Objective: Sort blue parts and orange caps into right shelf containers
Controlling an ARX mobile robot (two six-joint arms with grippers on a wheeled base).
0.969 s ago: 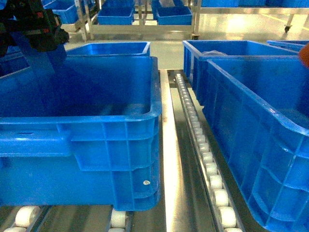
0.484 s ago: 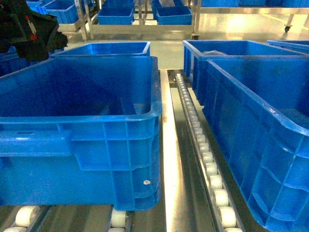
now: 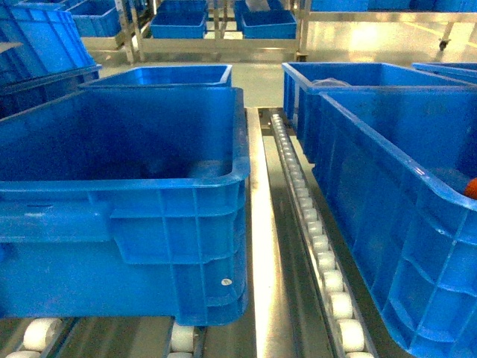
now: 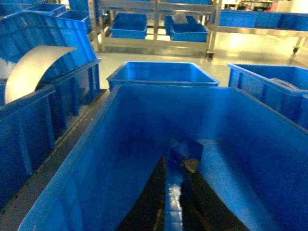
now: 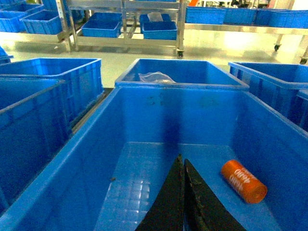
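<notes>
Neither gripper shows in the head view. In the left wrist view my left gripper (image 4: pixel 175 161) hangs over the inside of a big blue crate (image 4: pixel 96 159), its dark fingers shut on nothing, a dark blue part (image 4: pixel 186 150) lying beyond their tips. My right gripper (image 5: pixel 182 161) is shut with nothing in it, above the floor of one of the right shelf containers (image 5: pixel 77 159). An orange cap (image 5: pixel 244 181) with white lettering lies on its side on that floor, right of the fingers. In the head view the cap (image 3: pixel 471 186) peeks in at the right edge, inside that container (image 3: pixel 387 156).
A roller rail (image 3: pixel 313 231) and a steel strip (image 3: pixel 257 224) run between the left crate (image 3: pixel 149 186) and the right one. More blue crates (image 3: pixel 168 74) stand behind, one holding a clear bag (image 5: pixel 155 76). Stacked bins (image 4: pixel 43 82) stand at the left, metal racks (image 3: pixel 216 30) at the back.
The left arm, at the head view's upper left before, has moved out of that view. The orange cap, high at the right edge a second ago, now lies in the right crate.
</notes>
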